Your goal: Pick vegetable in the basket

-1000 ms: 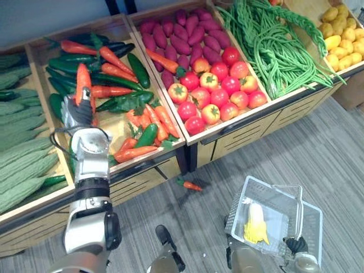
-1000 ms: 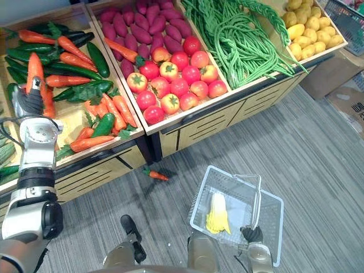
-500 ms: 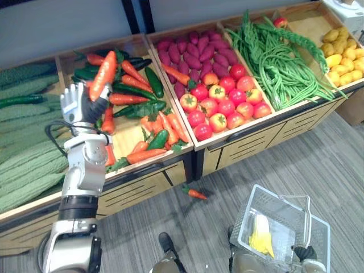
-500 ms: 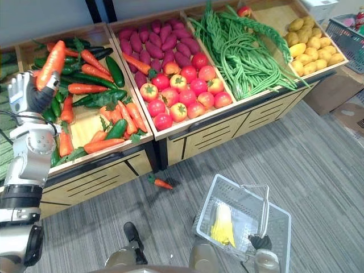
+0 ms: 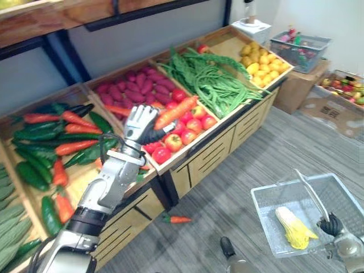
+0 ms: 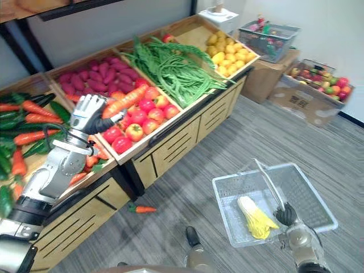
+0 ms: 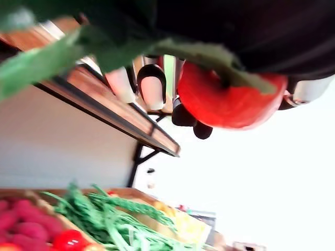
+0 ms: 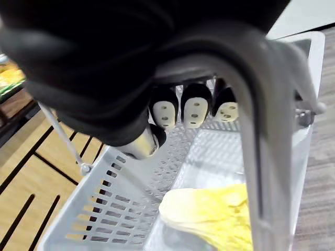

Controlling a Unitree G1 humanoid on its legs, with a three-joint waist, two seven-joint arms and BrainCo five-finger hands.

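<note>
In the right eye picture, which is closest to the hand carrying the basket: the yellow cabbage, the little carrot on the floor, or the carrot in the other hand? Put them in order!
Starting from the right hand:
1. yellow cabbage, inside the basket that this hand carries.
2. floor carrot, lying on the floor off to the left.
3. held carrot, up in the left hand.
</note>
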